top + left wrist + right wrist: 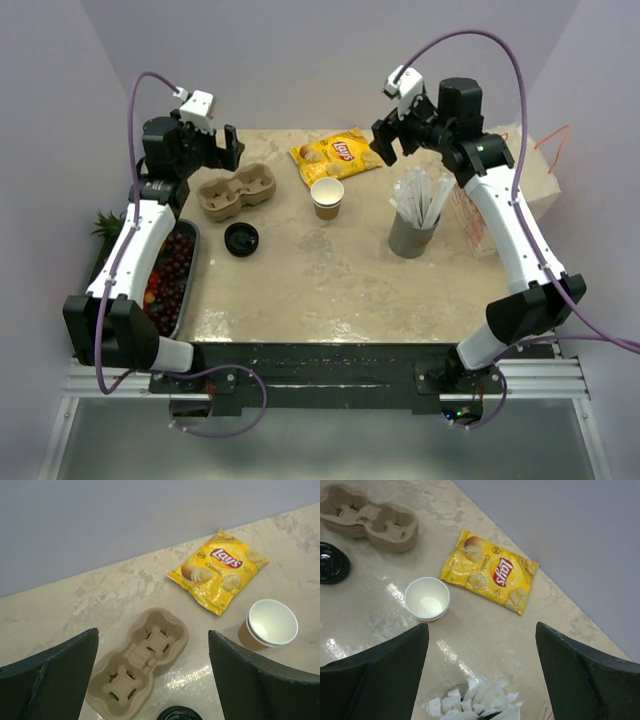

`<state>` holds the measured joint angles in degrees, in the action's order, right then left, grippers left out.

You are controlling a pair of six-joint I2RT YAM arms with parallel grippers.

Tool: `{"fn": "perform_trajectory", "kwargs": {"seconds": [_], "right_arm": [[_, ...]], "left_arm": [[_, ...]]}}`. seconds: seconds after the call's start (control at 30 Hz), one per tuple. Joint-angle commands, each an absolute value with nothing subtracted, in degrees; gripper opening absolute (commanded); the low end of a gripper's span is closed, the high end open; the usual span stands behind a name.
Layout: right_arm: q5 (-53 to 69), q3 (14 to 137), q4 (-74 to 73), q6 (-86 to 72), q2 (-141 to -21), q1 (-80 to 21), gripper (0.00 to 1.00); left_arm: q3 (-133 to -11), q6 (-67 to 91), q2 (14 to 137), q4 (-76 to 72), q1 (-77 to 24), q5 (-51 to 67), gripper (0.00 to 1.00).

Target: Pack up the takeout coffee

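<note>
two nested cups, lid (241, 239) apart nr carrier (236, 191); l gripper (212, 150), r gripper (393, 143) agape

Bottom edges crop the black lid (178, 714) in left wrist view — straws (476, 701) in right.

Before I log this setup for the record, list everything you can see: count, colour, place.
paper cups: two, nested, tan, white inside, upright and uncovered, mid-table
lid: one, black, on the table left of the paper cups
carrier: one, tan pulp, two empty wells, far left
chips bag: one, yellow, far centre
grey cup: one, right of centre, holding white straws
fruit tray: one, dark, red fruit inside, left edge
plant: one, green, left of the fruit tray
paper bag: one, brown, far right
left gripper: black, open, above the carrier
right gripper: black, open, beside the chips bag
</note>
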<state>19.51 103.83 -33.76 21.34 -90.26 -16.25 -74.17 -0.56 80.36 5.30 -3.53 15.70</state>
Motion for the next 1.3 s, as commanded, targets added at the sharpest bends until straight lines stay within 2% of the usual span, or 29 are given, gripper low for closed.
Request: {"fn": "perform_trajectory", "kwargs": {"seconds": [0.0, 0.2, 0.4, 0.57, 0.6, 0.63, 0.73, 0.83, 0.97, 1.27], "right_arm": [[25.9, 106.3, -36.1, 28.5, -92.5, -18.5, 0.85], [27.8, 103.5, -38.0, 37.0, -94.7, -24.3, 0.66], [27.9, 102.1, -38.0, 41.2, -99.1, -28.7, 0.48], [26.3, 100.8, -36.3, 43.6, -103.0, -30.1, 0.41], [26.1, 101.8, -36.6, 45.7, -103.9, -30.6, 0.40], [26.4, 102.8, -39.2, 47.5, -106.3, -30.7, 0.32], [28.2, 109.5, -48.2, 56.4, -111.9, -30.8, 0.23], [28.0, 113.6, -53.7, 62.3, -115.2, -30.8, 0.23], [26.7, 114.5, -53.9, 65.4, -118.1, -30.8, 0.25], [25.7, 118.9, -58.1, 67.4, -122.3, -30.8, 0.26]], "left_arm": [[-76.2, -6.2, 78.6, 11.5, -3.7, 19.8, 0.94], [-78.4, -16.8, 78.4, 20.6, -3.7, 25.0, 0.95], [-75.1, -23.6, 78.7, 28.6, -3.7, 20.7, 0.92], [-72.5, -23.6, 78.8, 31.0, -3.7, 17.7, 0.92], [-71.5, -23.6, 78.2, 30.9, -3.7, 17.7, 0.92], [-71.1, -23.4, 78.0, 30.8, -3.7, 17.7, 0.92], [-69.7, -23.4, 78.1, 30.1, -3.7, 17.5, 0.93], [-69.7, -22.7, 78.9, 28.7, -3.7, 17.5, 0.93], [-70.0, -22.1, 79.4, 27.6, -3.7, 17.8, 0.93], [-69.2, -22.3, 78.7, 27.3, -3.5, 17.4, 0.94]]}}
